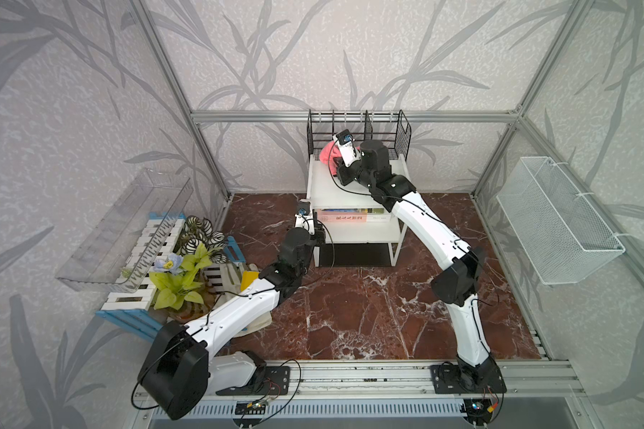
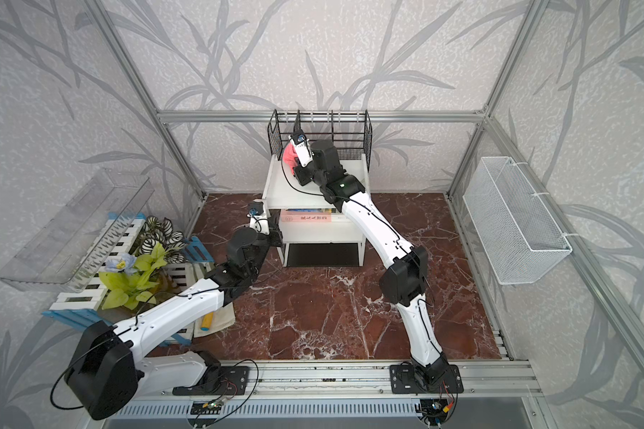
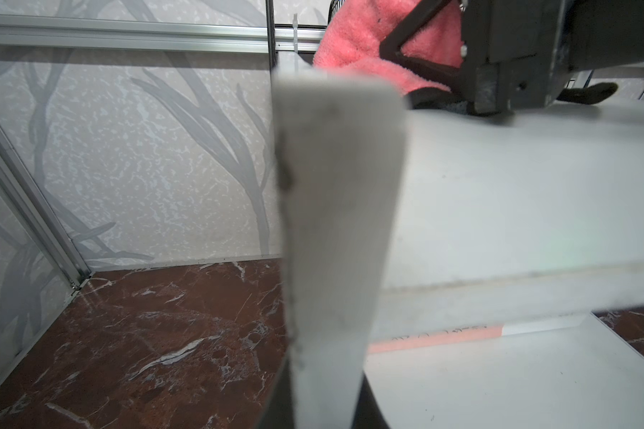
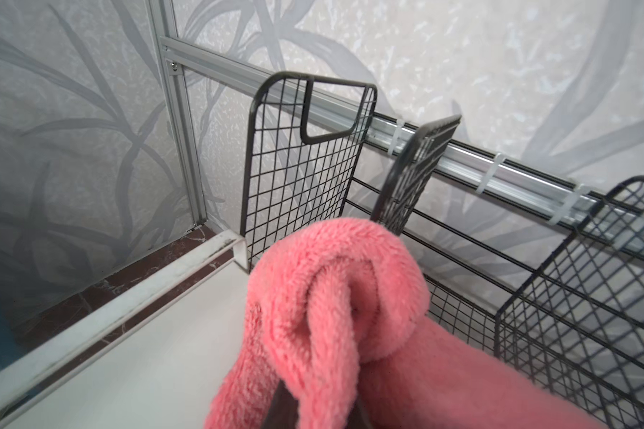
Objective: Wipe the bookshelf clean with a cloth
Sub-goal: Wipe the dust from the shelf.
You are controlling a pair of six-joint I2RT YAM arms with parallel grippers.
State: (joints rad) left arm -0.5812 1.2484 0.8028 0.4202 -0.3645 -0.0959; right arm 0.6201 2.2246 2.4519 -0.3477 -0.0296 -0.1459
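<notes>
Upper centre in a top view, the right tool (image 1: 334,165) pinches the pink cloth (image 1: 326,151) on the shelf (image 1: 326,187) top. The left tool (image 1: 321,234) clamps the shelf's left edge.

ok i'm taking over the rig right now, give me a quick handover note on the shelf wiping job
Right gripper: shut on the soft pink terry cloth. The cloth is bunched on the top board of the small white bookshelf, at its back left corner by the black wire-grid rack.
Left gripper: shut on the bookshelf's front left upright, apparently bracing it.
Done: cloth is in hand and on the top board. How much has been wiped cannot be told.
Left: probably the rest of the top board, then the lower boards around the stacked books.
</notes>
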